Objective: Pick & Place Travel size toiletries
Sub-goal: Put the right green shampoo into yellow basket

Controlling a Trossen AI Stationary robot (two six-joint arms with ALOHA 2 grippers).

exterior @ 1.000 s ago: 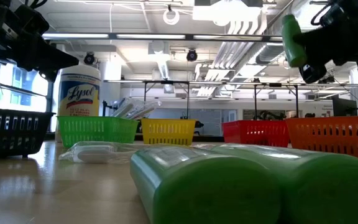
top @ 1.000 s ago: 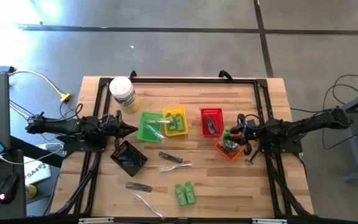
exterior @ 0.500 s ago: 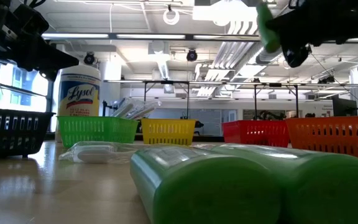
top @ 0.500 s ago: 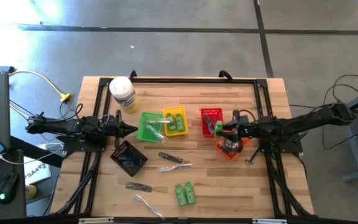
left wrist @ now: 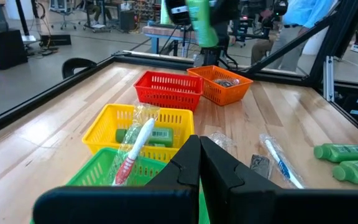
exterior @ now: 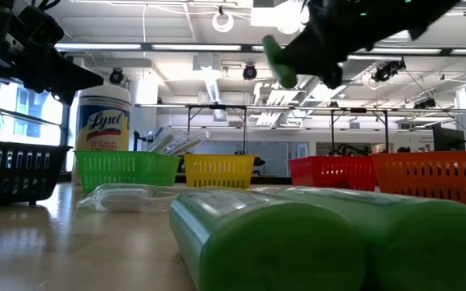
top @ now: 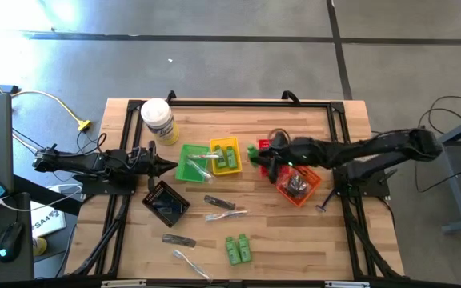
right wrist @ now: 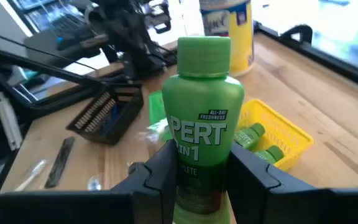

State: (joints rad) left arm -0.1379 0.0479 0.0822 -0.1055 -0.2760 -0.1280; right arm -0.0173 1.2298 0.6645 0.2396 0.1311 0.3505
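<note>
- Tabletop (top: 326, 232): bare wood in front of the red basket (top: 272, 146).
- Right hand (top: 264, 158) grasps a green bottle (right wrist: 202, 140) in the air, between red basket and yellow basket (top: 226, 157).
- Left hand (top: 166, 166), clenched, empty, beside the green basket (top: 192, 162).

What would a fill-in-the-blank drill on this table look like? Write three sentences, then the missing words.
1. The right gripper is shut on a ____ bottle.
2. The yellow basket already holds two green bottles and stands between the green basket and the ____ one.
3. The left gripper is ____ and holds nothing.

Missing words: green; red; shut
</note>
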